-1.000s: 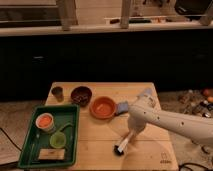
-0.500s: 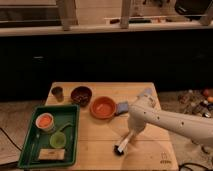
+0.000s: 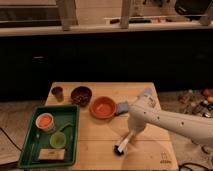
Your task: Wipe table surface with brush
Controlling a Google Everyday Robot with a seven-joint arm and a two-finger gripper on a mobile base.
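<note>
Down at the counter (image 3: pixel 100 135), the claw (image 3: pixel 131 136) is clamped on the brush (image 3: pixel 123 144); handle slants up-right, bristles touching the wood, bare planks lying left.

1. Table (image 3: pixel 100 145): tray (image 3: pixel 30 150) on its left edge.
2. Behind the tray, a cup (image 3: pixel 58 92); two bowls (image 3: pixel 81 94) (image 3: pixel 103 107) to its right.
3. Gripper (image 3: pixel 131 136) right of centre, above the brush (image 3: pixel 123 145), bristles down on the table.
</note>
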